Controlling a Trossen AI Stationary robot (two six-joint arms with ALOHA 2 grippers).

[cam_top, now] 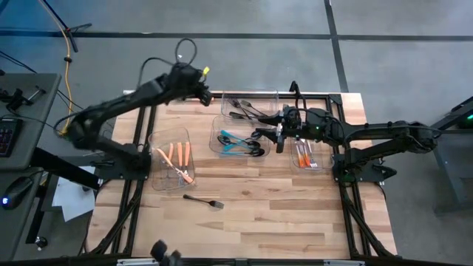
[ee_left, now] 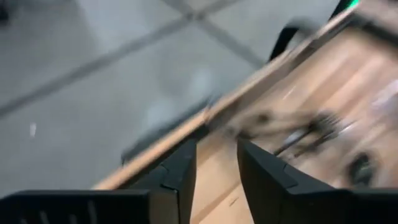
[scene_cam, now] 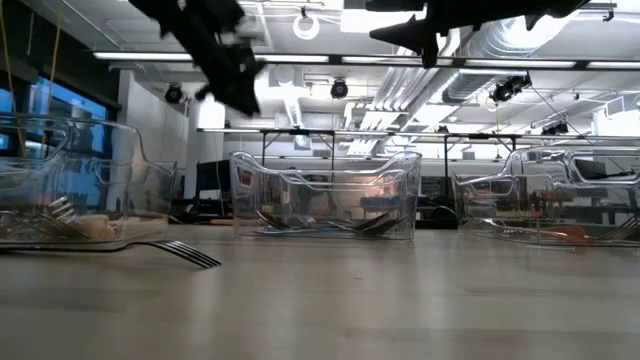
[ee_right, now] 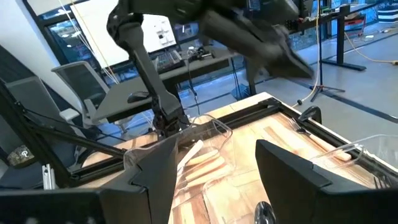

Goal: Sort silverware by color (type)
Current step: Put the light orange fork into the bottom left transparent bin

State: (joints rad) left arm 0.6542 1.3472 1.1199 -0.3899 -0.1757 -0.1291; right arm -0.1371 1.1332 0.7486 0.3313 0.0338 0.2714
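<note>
Silverware is mostly binned from above: orange pieces [cam_top: 177,157] in the left bin [cam_top: 157,140], teal ones [cam_top: 230,140] in the middle, and one black fork [cam_top: 204,200] loose on the table [cam_top: 281,214]. Low down, that fork [scene_cam: 150,247] lies before the bins. Left pincer [ee_left: 216,167], jaws part-spread and empty, hangs at the far edge, likely between picks. Right pincer [ee_right: 214,165] part-spread, empty.

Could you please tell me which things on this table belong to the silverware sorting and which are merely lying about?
Job: orange-handled silverware, teal-handled silverware, black silverware, loose black fork, clear bins.

Other: wooden table, keyboard on the side desk.
</note>
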